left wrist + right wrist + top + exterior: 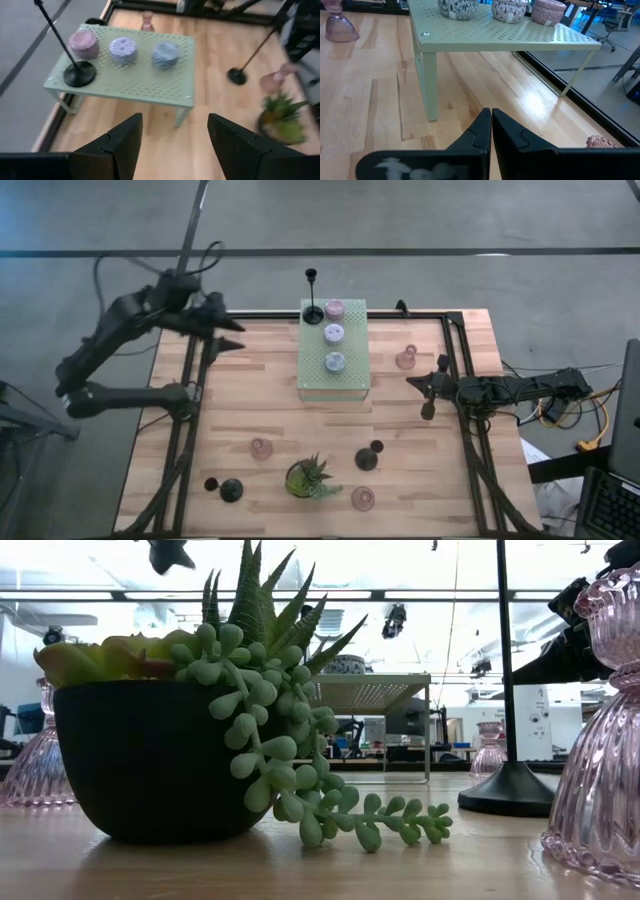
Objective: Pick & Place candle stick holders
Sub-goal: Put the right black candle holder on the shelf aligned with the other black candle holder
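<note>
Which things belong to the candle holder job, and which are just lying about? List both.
Job: black holders, pink glass holders, squat holders on the box.
Lying about: plant, perforated box.

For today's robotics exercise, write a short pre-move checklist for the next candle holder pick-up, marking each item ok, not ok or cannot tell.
1. Left gripper open and empty: ok.
2. Right gripper open: not ok, shut, holding nothing.
3. Room left on pale green perforated stand: ok, front part bare.
4. Holders already on stand upright: ok, thin-stemmed black holder and three squat ones.
5. Translucent pink glass holder near right gripper upright: ok.
6. Spiky green potted plant away from both arms: ok.
</note>
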Available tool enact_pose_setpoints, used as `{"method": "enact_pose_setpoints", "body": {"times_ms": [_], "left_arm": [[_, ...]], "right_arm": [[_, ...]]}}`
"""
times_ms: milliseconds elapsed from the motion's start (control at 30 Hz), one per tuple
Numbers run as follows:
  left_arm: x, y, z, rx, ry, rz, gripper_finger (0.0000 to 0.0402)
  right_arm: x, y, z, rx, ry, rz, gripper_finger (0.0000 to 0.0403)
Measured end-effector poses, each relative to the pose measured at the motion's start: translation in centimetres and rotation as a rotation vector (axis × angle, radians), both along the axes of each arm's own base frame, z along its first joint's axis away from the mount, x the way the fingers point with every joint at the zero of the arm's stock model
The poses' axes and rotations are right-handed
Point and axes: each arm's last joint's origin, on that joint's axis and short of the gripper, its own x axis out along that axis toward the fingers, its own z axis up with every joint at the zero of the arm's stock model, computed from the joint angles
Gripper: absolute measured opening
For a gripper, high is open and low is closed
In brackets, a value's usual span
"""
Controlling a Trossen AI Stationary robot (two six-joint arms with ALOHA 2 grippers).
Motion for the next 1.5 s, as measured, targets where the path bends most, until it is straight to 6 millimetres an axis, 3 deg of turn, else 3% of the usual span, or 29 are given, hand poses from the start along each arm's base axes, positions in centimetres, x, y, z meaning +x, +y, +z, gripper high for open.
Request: {"method": "enact_pose_setpoints", "body": {"times_ms": [100,167,367,533,767,1067,1500], "left_arm": [[-1.3,-1.7,0.1,-0.03,-0.035,-0.022,0.0229],[-1.1,-2.4,-0.4,-0.042,-0.054,-0.064,0.0229],[3.2,-4.7,-3.5,-0.113,-0.086,-0.276,0.0229],[6.6,-7.9,-6.3,-0.033,-0.025,-0.396,0.0229],[7.6,-9.5,-6.0,-0.028,-0.01,-0.411,0.0229],[4.2,-9.4,-4.9,-0.123,0.056,-0.392,0.0229],[-3.6,-9.7,-5.8,-0.416,0.428,-0.257,0.0223]], "right_arm": [[0.0,0.0,0.0,0.0,0.0,0.0,0.0008],[0.0,0.0,0.0,0.0,0.0,0.0,0.0009],[0.0,0.0,0.0,0.0,0.001,0.0,0.0008],[0.0,0.0,0.0,0.0,0.001,0.0,0.0008],[0.0,0.0,0.0,0.0,0.0,0.0,0.0008],[0.0,0.0,0.0,0.0,0.0,0.0,0.0008],[0.0,0.0,0.0,0.0,0.0,0.0,0.0008]]}}
